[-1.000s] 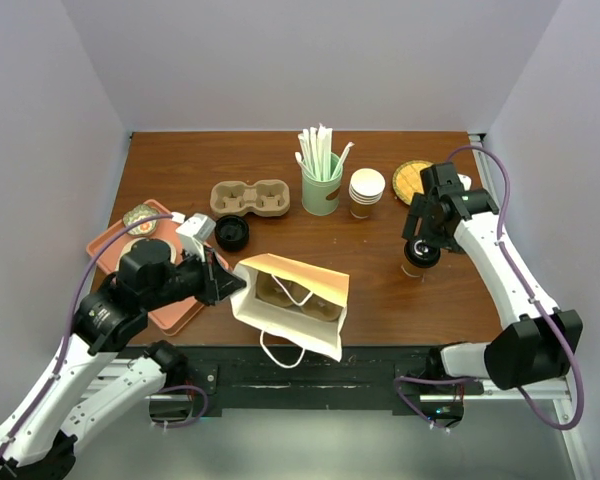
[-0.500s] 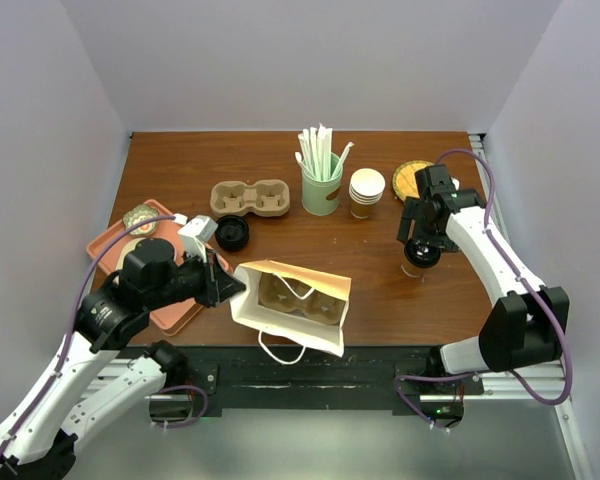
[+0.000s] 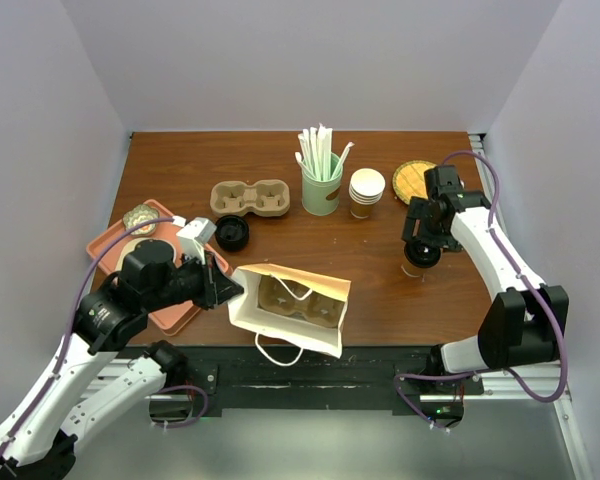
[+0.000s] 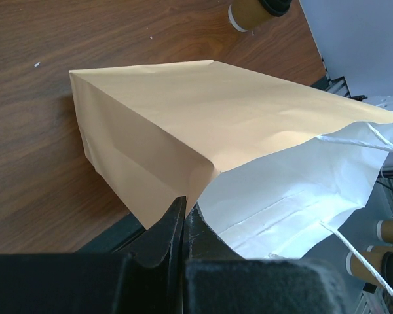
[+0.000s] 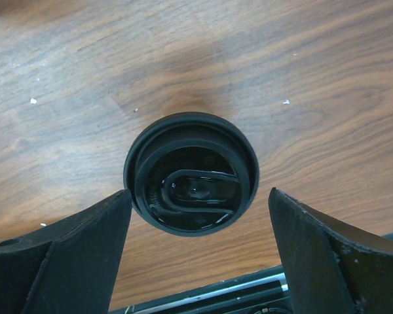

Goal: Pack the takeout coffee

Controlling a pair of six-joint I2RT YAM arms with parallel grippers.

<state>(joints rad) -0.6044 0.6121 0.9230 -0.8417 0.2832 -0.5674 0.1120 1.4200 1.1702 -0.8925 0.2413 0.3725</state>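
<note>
The right pincer [image 5: 200, 196] hangs spread wide over the takeout coffee [image 5: 191, 173], one finger on either side of its lid. The cup (black-lidded, upright) stands on the desk [image 3: 200, 165], well apart from the paper bag [image 4: 203, 124], whose edge the left pincer [image 4: 183, 212] pinches tight.

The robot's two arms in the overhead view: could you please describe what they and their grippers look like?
Both arms, left and right, have white rounded link shells, black cylindrical joints and a thin purple cable looping alongside. The left gripper and right gripper are black with two wedge-shaped matte fingers.
</note>
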